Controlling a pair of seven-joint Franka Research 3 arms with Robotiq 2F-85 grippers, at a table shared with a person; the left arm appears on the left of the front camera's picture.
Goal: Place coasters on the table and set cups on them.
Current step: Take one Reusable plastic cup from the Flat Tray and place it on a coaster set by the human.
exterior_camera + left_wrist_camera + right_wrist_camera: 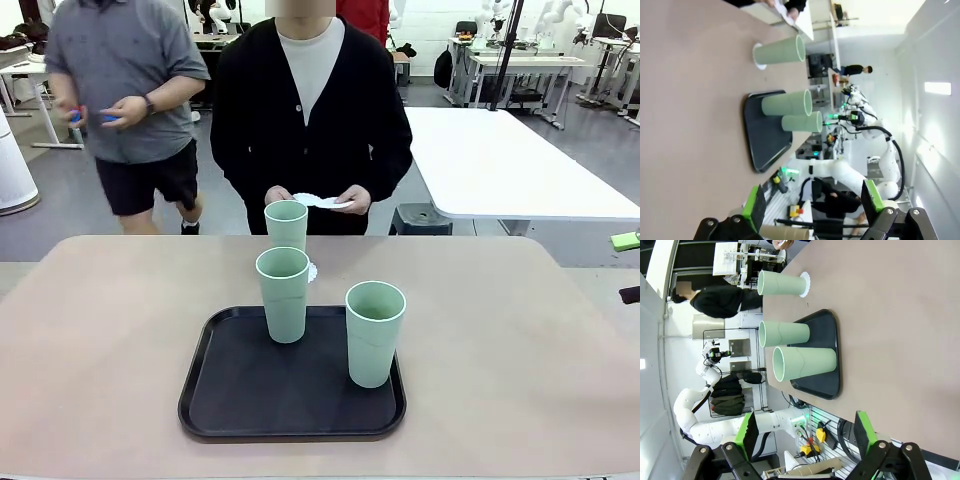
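One mint-green cup [286,224] stands on a white coaster [311,271] on the tan table [100,330], near its far edge. Two more cups [283,294] [374,333] stand upright on the black tray [230,400]. A person at the far side holds more coasters [322,201] in both hands. In the left wrist view my left gripper [813,199] is open and holds nothing, far from the cups [780,51] [787,103] [802,122]. My right gripper [805,431] is likewise open, back from the tray [827,347] and the cup on its coaster [806,284].
Bare tabletop lies on both sides of the tray [762,135]. A white table [500,160] stands behind at the right. A second person [125,90] stands at the back left, away from the table.
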